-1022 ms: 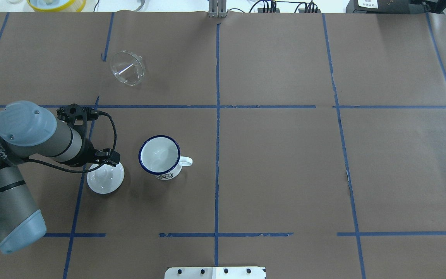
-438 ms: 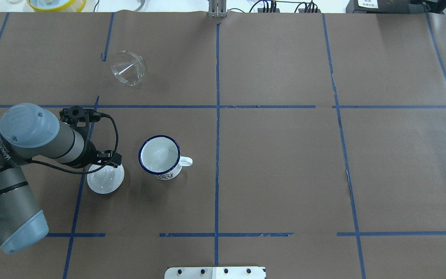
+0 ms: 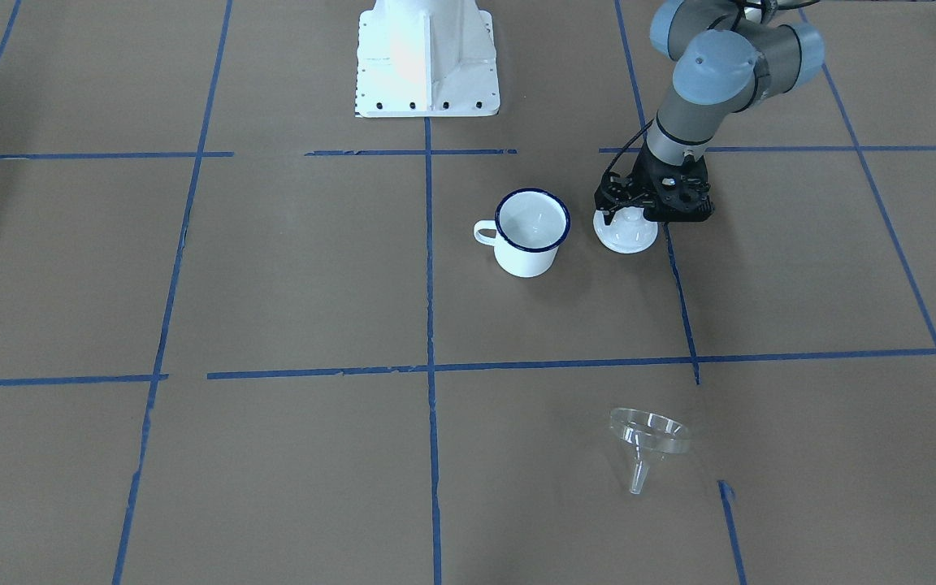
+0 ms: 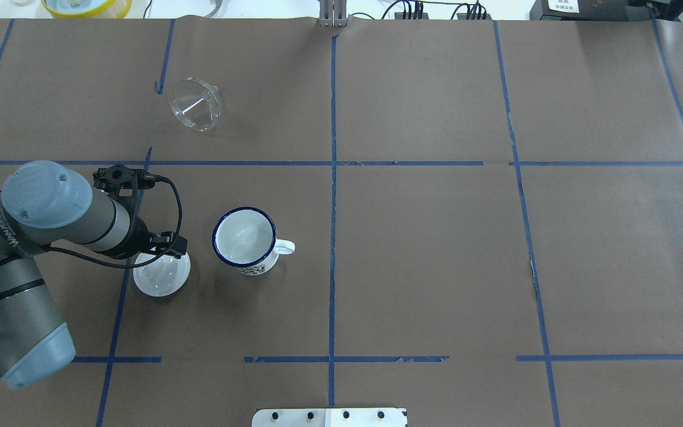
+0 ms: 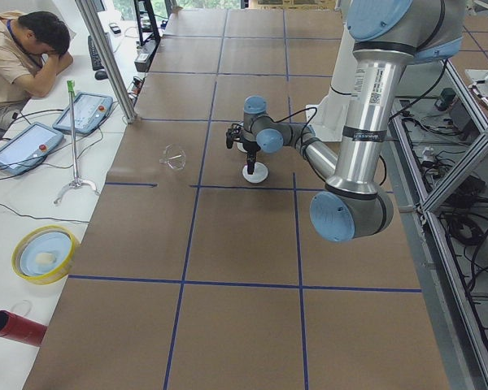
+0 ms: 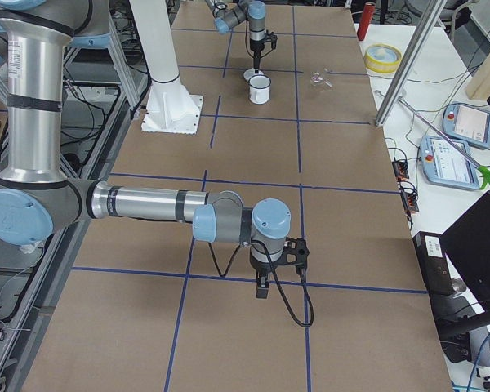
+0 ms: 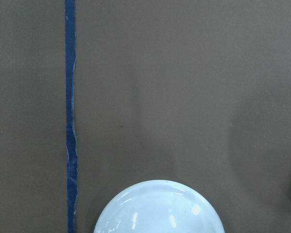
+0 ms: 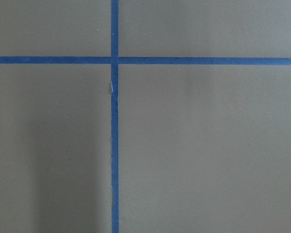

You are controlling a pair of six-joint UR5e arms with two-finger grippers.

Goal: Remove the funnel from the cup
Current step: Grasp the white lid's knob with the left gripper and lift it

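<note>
The funnel (image 4: pixel 195 104) is seen lying on its side on the desk (image 4: pixel 436 255), out of the cup (image 4: pixel 244 237). Its long axis runs away from the robot: the spout is pointed toward the far side, and the wide mouth is turned back toward the robot. It is found well apart from the left tool (image 3: pixel 625 216), farther out from the robot and slightly to the tool's right.

The cup is stood upright and empty near the tool's right side, its handle pointed away from the tool. A white lid (image 3: pixel 627 237) is placed just under the left tool. That tool is released, its fingertips held open.

The right tool (image 6: pixel 262 289) is held low over the desk, far from these things; its state cannot be told.
</note>
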